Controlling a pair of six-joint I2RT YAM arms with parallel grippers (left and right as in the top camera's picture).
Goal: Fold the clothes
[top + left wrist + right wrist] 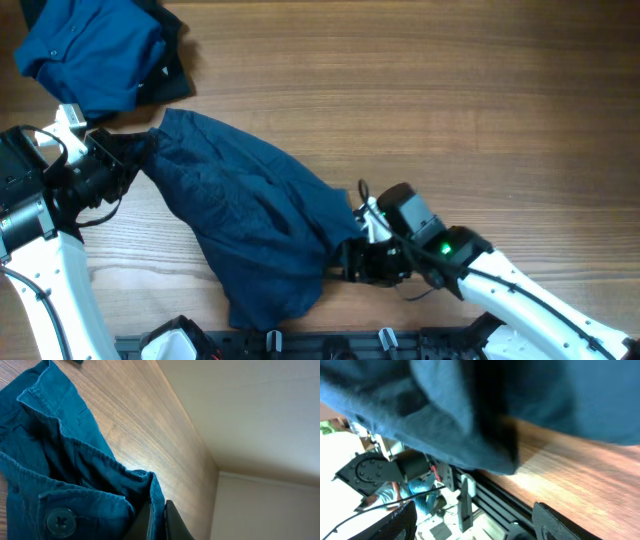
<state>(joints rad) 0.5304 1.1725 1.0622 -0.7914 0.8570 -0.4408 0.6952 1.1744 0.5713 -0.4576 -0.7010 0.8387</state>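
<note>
While my left gripper (157,519) pinches the navy shorts (250,220) at upper left, my right gripper (348,262) gapes empty at their lower-right edge; flattening, I judge, next needs a hem grasp.

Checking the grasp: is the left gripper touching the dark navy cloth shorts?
Touching. Left wrist view shows the dark navy cloth shorts pinched between the fingers of the left gripper.

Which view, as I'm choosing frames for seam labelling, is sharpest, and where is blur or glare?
Left wrist: navy shorts sharp, stitching and button crisp, bright glare on the table. Right wrist: shorts near the lens, blurred and shadowed. Overhead: even light, slightly soft.
</note>
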